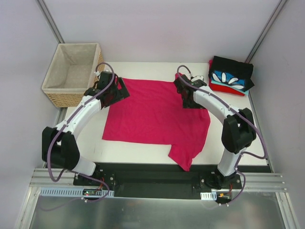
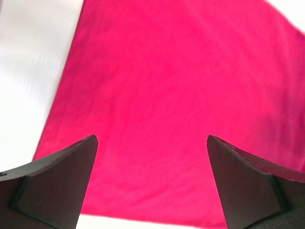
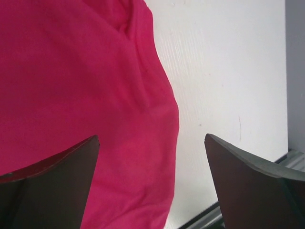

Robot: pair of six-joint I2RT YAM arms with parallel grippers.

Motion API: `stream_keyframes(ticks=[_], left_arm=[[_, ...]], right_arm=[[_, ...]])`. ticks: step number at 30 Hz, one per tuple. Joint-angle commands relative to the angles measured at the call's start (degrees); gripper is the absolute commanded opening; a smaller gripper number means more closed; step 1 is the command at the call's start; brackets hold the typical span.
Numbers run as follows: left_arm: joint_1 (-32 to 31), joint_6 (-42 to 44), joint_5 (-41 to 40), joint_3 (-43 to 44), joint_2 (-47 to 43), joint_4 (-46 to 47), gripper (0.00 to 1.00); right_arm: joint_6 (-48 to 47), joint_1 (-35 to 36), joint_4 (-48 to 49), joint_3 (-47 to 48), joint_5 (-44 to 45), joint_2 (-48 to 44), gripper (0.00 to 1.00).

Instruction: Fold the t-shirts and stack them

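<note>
1. The left end effector (image 2: 152, 138) is wide open. Nothing sits between its two dark fingers (image 2: 57, 183).
2. Both of those fingers are over the pink t-shirt (image 1: 152, 112), close to one straight edge of it. They do not touch the cloth.
3. The right end effector (image 3: 152, 138) is wide open too, and it holds nothing.
4. One of its fingers is over pink cloth. The other is over the bare white bench (image 1: 133, 152). The curvy edge of the shirt runs between them.
5. The pink t-shirt lies spread out in the middle of the bench, between the two arms. The left end effector is at its far left corner. The right end effector is at its far right corner.
6. One short sleeve (image 1: 183, 155) sticks out toward the near edge of the bench, on the right side.
7. A small pile of folded shirts sits in the far right corner of the bench. The black t-shirt (image 1: 233, 67) is on top. The light blue t-shirt (image 1: 228, 78) is under it. The red t-shirt (image 1: 224, 89) is at the bottom.
8. A woven basket (image 1: 62, 98) with pale lining stands by the far left corner of the bench, near the left end effector.
</note>
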Motion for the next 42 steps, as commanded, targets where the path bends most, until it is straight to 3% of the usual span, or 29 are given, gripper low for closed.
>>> stream_keyframes(ticks=[1,8,12,16,24,27,34,42], left_arm=[[0.3,3.1,-4.2,8.5,8.8,-0.8,0.99],[4.3,4.0,-3.0,16.6,20.4,2.4,0.99],[5.3,4.5,-2.3,20.0,26.2,4.1,0.99],[6.0,4.1,-0.5,23.5,29.9,4.3,0.99],[6.3,3.2,0.3,27.4,33.6,4.8,0.99],[6.3,2.9,0.4,27.4,33.8,5.4,0.99],[6.4,2.0,1.8,26.8,34.5,7.4,0.99],[6.4,2.0,1.8,25.9,34.9,8.3,0.99]], right_arm=[[-8.2,-5.4,10.6,3.5,-5.6,3.7,0.97],[-13.9,-11.5,12.3,20.0,-15.5,14.8,0.97],[-16.9,-12.5,14.7,27.6,-17.8,19.2,0.97],[-18.7,-13.2,10.7,40.5,-18.2,27.3,0.97],[-16.4,-14.6,14.9,42.2,-28.2,34.4,0.99],[-15.5,-15.2,16.6,42.2,-29.5,35.3,0.95],[-12.6,-16.2,19.7,42.9,-31.5,36.5,0.68],[-13.0,-16.3,20.8,43.9,-30.1,33.6,0.65]])
